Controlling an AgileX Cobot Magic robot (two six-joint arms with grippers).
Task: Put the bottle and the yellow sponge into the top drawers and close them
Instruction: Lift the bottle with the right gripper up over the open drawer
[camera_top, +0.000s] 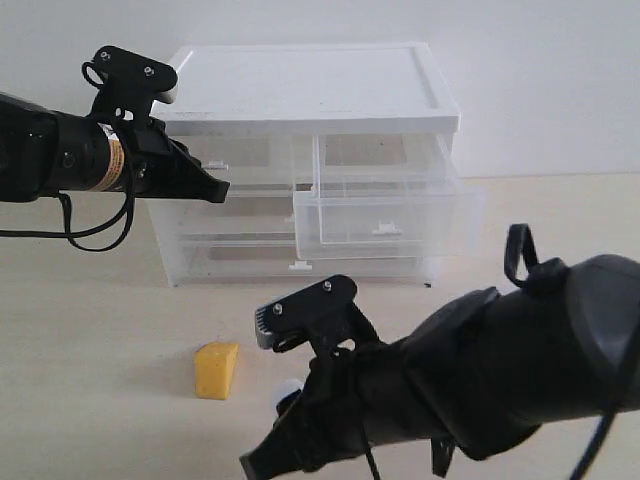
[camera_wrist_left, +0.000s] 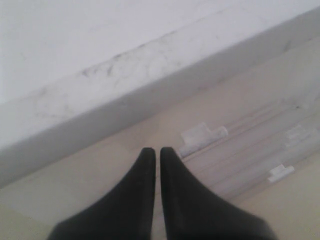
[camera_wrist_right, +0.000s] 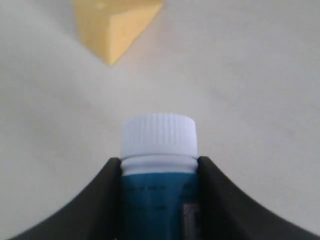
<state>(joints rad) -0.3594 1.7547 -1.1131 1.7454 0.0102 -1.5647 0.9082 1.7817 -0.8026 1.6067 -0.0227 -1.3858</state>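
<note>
Bottle (camera_wrist_right: 159, 175): white cap and teal-blue label, lodged between my right jaws, with the cap projecting past their tips. Whether it rests on the surface (camera_top: 100, 330) or hangs clear of it I cannot tell.
Right jaws: grasping the bottle, one black finger (camera_wrist_right: 102, 200) pressed to each side of the label just behind the cap; held low over the surface.
Yellow sponge (camera_wrist_right: 117, 25): lying on the surface ahead of my right jaws' tips, apart from the cap and well apart from my left jaws; touched by neither.
Left jaws: clenched, fingertips (camera_wrist_left: 146, 155) nearly meeting, nothing between them.
Left jaws, station: up at the front of the cabinet (camera_top: 310, 85), just under the edge of its white top.
Top drawers (camera_top: 385, 215): the right one stands open, drawn forward of the cabinet front, well beyond and above my right jaws. The left one (camera_top: 250, 165) sits back in the cabinet with my left jaws' tips at its front; contact I cannot confirm.
Tab handle (camera_wrist_left: 200, 134): small, white, just beside my left jaws' tips; which drawer carries it I cannot tell.
</note>
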